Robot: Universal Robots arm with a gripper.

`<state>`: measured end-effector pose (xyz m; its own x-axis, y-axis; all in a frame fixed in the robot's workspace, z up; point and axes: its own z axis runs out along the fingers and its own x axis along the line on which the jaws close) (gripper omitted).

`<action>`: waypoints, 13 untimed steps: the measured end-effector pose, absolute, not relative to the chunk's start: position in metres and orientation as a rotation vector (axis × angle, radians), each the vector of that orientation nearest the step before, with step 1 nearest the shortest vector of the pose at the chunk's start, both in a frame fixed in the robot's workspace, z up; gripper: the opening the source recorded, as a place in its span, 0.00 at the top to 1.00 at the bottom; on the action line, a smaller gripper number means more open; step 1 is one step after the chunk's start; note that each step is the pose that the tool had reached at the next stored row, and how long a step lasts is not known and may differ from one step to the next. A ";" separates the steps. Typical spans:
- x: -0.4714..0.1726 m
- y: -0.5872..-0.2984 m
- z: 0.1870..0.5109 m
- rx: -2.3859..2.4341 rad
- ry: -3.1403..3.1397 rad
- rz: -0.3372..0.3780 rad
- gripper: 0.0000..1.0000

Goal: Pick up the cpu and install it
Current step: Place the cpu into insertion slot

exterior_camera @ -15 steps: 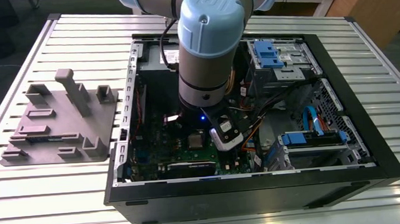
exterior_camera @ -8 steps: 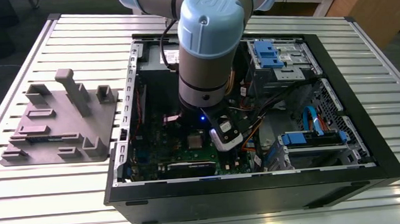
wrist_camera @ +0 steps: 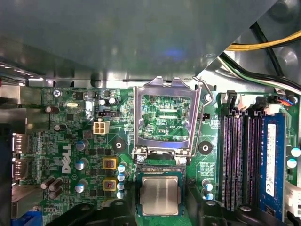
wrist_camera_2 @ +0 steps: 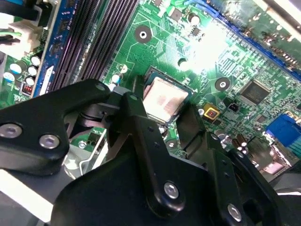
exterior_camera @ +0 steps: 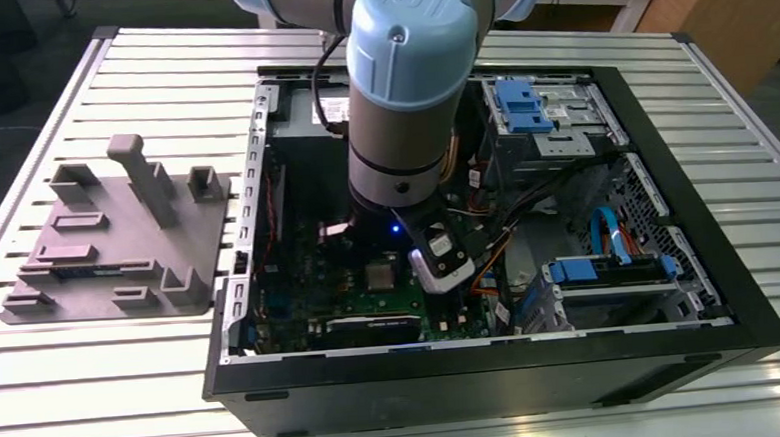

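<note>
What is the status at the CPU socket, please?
Gripper low over motherboard, jaws open either side of the cpu. Chip lying flat beside flipped-open retention frame. Nothing across it.

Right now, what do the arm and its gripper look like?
The arm is a silver-grey tube with pale blue joint caps and a small blue light near its wrist. The gripper is matte black, built of angular linked bars with silver screws.

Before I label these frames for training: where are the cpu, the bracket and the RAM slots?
cpu (wrist_camera: pixel 160 195): first wrist view, middle of its metal top.
bracket (wrist_camera: pixel 138 117): first wrist view, a side rail of its frame.
RAM slots (wrist_camera: pixel 229 160): first wrist view, mid-length of one slot.
</note>
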<state>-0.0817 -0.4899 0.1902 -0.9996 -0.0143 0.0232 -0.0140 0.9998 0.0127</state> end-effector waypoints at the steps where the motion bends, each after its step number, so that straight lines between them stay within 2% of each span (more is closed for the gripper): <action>1: -0.082 -0.490 0.190 0.022 -3.118 -0.019 0.47; 2: -0.082 -0.490 0.190 0.022 -3.118 -0.019 0.53; 4: -0.082 -0.490 0.191 0.022 -3.118 -0.021 0.56; 13: -0.082 -0.489 0.190 0.022 -3.118 -0.033 0.56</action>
<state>-0.0817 -0.4888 0.1899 -0.9996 -0.0144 0.0233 -0.0139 0.9997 0.0212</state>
